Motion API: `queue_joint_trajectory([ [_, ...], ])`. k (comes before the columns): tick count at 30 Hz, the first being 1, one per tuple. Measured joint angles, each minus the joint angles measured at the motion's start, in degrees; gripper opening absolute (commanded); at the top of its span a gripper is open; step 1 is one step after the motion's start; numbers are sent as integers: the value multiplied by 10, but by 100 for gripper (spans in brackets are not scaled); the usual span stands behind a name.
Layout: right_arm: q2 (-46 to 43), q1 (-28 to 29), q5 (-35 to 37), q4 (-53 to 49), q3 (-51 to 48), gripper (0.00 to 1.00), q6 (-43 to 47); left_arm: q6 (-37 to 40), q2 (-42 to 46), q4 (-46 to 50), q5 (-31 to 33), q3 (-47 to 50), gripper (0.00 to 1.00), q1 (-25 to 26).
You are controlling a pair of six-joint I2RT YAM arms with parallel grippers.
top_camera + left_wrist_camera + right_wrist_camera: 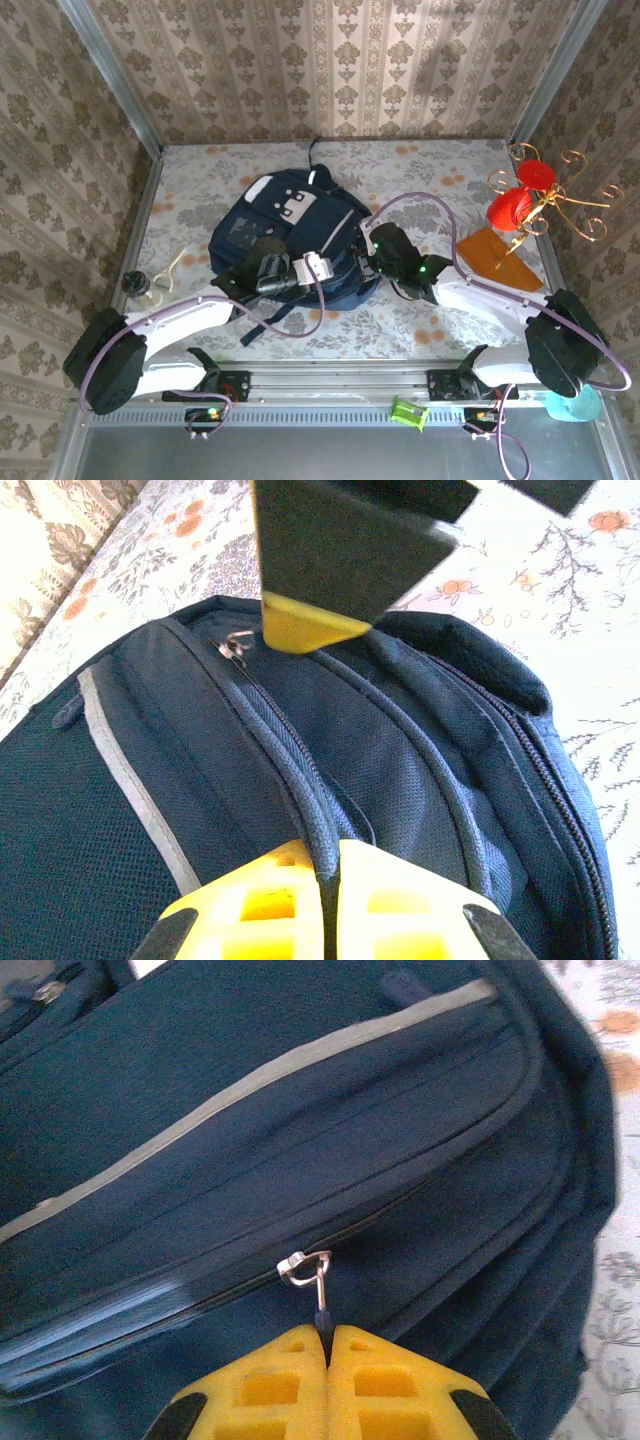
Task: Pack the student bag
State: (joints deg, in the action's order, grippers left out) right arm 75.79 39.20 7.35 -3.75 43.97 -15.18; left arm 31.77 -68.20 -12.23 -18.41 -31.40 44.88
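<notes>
- The left pincer is at the near edge of the student bag. In the left wrist view its yellow fingers are clenched on a raised ridge of the bag's navy fabric, beside a zip line.
- The right pincer meets the bag's right side. In the right wrist view its fingers press together on the dark tab of a zip pull, whose metal ring sits just above the fingertips.
- Beyond that zip, a grey stripe runs across the fabric.
- The bag lies flat at the middle of the counter, between the two pincers, with its white-and-grey patch toward the far side.
- Farther right, well apart from the bag, a red item sits against a gold wire stand.
</notes>
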Motion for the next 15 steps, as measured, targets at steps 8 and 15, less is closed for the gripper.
queue_joint_trajectory([
  [8,2,-15,5,-8,13,0,2,-14,82,8,-28,46,46,-43],
  [15,-19,-7,-24,28,-21,0,0,-89,101,33,27,41,70,-14],
])
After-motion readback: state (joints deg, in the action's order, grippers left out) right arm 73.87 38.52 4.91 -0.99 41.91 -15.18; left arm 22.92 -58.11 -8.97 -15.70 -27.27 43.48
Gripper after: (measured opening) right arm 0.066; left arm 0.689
